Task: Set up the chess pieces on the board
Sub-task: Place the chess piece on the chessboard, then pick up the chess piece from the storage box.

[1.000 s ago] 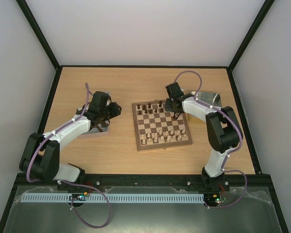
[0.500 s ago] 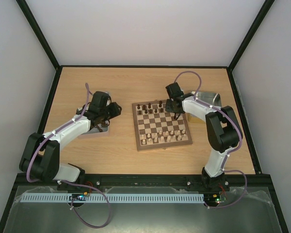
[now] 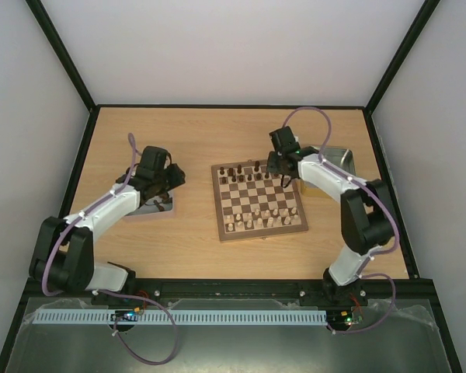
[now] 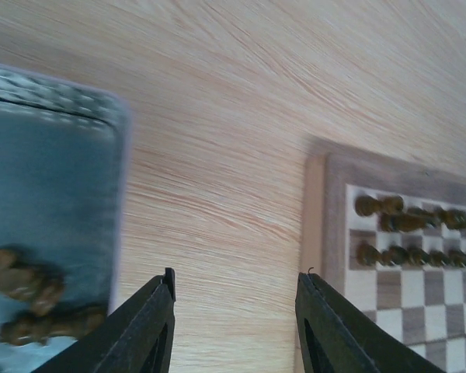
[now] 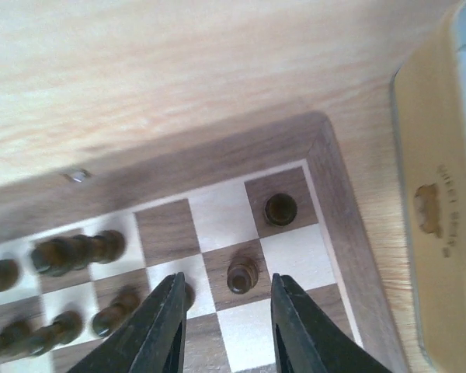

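On the checkered wooden board our right gripper has just gone from pinched to slightly parted, so the small dark brown wooden pawn stands free near the far-right corner, one more placed, while our left gripper hangs half-open, empty.

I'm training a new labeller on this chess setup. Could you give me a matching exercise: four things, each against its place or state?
1 left gripper
2 right gripper
3 board
4 tray by the left arm

A holds lying dark pieces
B open above a dark piece near the board's corner
C open, empty, between tray and board
D checkered, brown border

Pairs: 1-C, 2-B, 3-D, 4-A
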Motion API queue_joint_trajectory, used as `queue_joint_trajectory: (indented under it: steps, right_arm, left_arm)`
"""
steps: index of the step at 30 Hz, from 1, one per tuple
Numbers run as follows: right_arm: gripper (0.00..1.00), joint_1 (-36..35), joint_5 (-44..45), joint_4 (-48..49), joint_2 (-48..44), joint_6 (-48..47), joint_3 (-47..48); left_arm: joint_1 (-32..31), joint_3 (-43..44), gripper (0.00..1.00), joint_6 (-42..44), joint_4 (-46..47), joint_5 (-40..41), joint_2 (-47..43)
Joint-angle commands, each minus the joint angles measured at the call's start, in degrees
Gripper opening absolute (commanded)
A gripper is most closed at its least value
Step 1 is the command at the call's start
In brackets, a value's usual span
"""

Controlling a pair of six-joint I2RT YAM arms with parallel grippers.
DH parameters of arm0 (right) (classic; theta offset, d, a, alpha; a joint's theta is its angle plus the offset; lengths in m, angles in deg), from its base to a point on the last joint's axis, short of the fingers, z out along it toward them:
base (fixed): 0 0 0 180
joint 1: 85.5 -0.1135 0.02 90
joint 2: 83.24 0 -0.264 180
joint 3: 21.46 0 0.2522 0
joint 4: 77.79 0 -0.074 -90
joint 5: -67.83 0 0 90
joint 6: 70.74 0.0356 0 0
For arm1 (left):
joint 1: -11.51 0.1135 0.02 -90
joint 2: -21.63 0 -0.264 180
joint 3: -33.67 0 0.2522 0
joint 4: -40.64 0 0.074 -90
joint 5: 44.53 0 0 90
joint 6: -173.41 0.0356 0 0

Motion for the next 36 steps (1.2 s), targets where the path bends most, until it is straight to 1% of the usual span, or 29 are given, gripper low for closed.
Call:
queue_joint_trajectory:
  steps: [1,3,7,9,12,18,24,28,33,36]
  right_arm:
    - [0.31,0.3,3.5,1.1,-8.5,2.1,-1.7]
    - [0.32,0.3,4.0,2.7,-10.7,3.0,-3.1]
    - [0.32,0.3,3.6,5.1,-13.3,4.5,-5.3]
    - [0.32,0.3,3.2,5.6,-13.9,5.0,-6.0]
    - [0.32,0.3,2.5,5.7,-14.0,5.3,-6.5]
    - [0.32,0.3,1.9,5.9,-14.6,5.6,-7.3]
    - [0.32,0.3,2.1,5.9,-15.4,5.6,-8.1]
    - [0.32,0.2,0.5,6.9,-15.3,6.1,-8.7]
    - [0.31,0.2,-0.1,7.3,-15.0,6.6,-9.2]
    - [0.31,0.2,-0.3,7.4,-15.0,6.6,-9.1]
  left_arm:
    - [3.1,-1.4,0.46,-0.1,-5.4,6.9,-4.4]
    - [5.1,-3.3,0.48,-0.6,-6.2,8.3,-5.8]
    - [8.6,-6.2,0.49,-0.6,-7.5,7.6,-6.2]
    - [9.3,-7.0,0.49,-0.6,-7.5,6.4,-5.6]
    - [10.3,-7.6,0.50,-0.4,-6.6,2.7,-3.3]
    - [11.2,-6.7,0.50,0.6,-4.0,-0.1,2.9]
    - [11.3,-4.4,0.44,1.5,-3.2,-0.7,7.9]
    - [11.3,-3.1,0.40,2.5,-4.2,0.8,9.9]
    - [11.3,-2.7,0.40,3.1,-4.5,1.3,10.7]
    - [11.3,-2.2,0.40,3.5,-3.8,0.2,10.5]
